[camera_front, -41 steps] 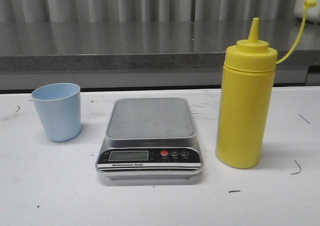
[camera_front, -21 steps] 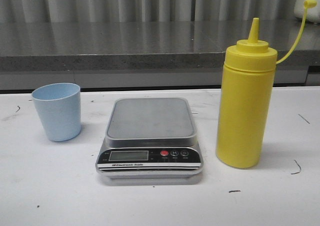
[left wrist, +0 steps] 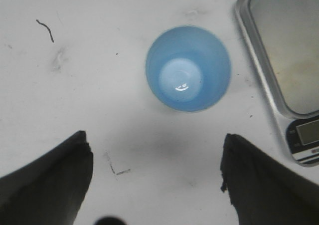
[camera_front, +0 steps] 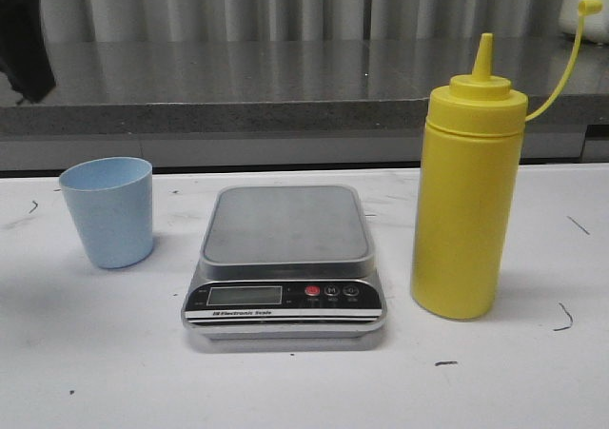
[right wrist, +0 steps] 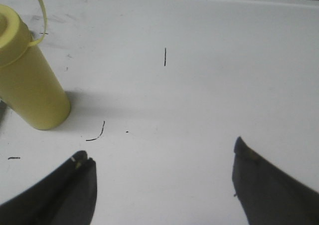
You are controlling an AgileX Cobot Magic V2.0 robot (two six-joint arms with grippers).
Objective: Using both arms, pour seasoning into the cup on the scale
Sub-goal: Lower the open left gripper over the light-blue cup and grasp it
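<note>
The pale blue cup [camera_front: 108,211] stands upright on the white table, left of the scale [camera_front: 285,263], whose grey platform is bare. The yellow seasoning bottle [camera_front: 467,196] stands upright right of the scale, its cap hanging on a thin strap. My left gripper [left wrist: 155,155] is open and empty, high above the table; the cup [left wrist: 188,68] shows from above just beyond its fingers, beside the scale's edge [left wrist: 259,65]. A dark part of the left arm [camera_front: 21,29] shows at the front view's top left. My right gripper [right wrist: 162,157] is open and empty over bare table, with the bottle [right wrist: 27,80] off to one side.
A grey stone counter [camera_front: 238,87] runs along the back of the table, with a corrugated wall behind it. Small black marks dot the white tabletop [camera_front: 95,372].
A dark part of the left arm has come into the front view at the top left. The cup, scale and bottle have not moved.
</note>
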